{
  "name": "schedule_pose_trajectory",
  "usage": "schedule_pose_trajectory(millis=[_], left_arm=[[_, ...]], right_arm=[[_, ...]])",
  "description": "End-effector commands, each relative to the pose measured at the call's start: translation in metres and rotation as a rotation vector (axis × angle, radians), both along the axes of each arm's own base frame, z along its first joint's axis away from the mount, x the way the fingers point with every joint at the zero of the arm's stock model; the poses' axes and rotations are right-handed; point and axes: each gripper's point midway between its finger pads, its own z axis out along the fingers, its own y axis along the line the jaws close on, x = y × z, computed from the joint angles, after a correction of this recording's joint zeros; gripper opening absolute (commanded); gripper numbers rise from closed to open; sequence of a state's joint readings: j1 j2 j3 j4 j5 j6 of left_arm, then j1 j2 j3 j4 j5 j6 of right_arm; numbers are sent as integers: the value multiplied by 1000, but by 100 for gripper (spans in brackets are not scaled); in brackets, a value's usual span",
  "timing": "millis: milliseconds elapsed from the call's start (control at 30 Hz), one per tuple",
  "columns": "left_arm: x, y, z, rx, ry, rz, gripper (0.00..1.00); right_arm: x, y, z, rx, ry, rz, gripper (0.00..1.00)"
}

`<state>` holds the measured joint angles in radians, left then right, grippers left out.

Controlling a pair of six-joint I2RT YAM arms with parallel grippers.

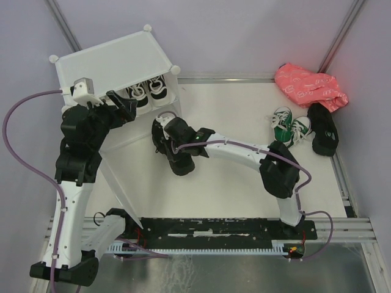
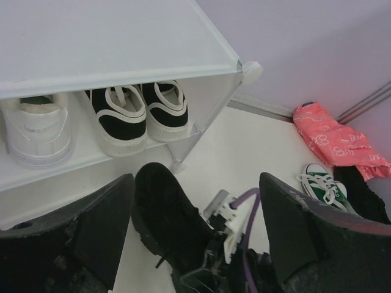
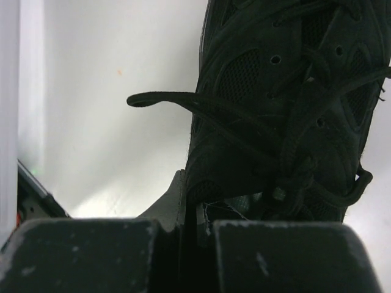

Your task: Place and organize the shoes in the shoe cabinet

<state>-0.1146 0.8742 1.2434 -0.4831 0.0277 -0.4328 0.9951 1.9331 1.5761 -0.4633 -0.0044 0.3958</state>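
The white shoe cabinet point(image 1: 116, 58) stands at the back left, its front facing the table. On its shelf sit a pair of black sneakers with white soles point(image 2: 137, 116) and a white sneaker point(image 2: 36, 131). My right gripper point(image 3: 195, 232) is shut on the rim of a plain black shoe point(image 3: 281, 91), holding it just in front of the cabinet point(image 2: 122, 49). From above, that black shoe point(image 1: 178, 162) hangs under the right gripper point(image 1: 168, 143). My left gripper point(image 1: 125, 104) stands open by the cabinet's front, nothing between its fingers point(image 2: 104, 226).
Green sneakers with white toe caps point(image 1: 290, 126) and another black shoe point(image 1: 324, 129) lie at the right. A pink bag point(image 1: 308, 85) lies in the back right corner. The cabinet's translucent door panel point(image 1: 116, 183) stands open towards the left arm.
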Motion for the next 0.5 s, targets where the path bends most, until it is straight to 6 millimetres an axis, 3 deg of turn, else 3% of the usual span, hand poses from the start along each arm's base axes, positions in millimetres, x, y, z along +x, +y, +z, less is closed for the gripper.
schedule_pose_trajectory(millis=[0,233,433,467], left_arm=[[-9,1,22,2,-62,0,88],[-14,2,28,3,-74,-2,88],[-15,1,26,4,-71,-4,88],[-15,0,25,2,-70,-8,88]], right_arm=[[32,61,51,189,-117,32,2],[53,111,34,208,-95,76,2],[64,141,26,283,-105,80,2],[65,147,24,292,-106,86,8]])
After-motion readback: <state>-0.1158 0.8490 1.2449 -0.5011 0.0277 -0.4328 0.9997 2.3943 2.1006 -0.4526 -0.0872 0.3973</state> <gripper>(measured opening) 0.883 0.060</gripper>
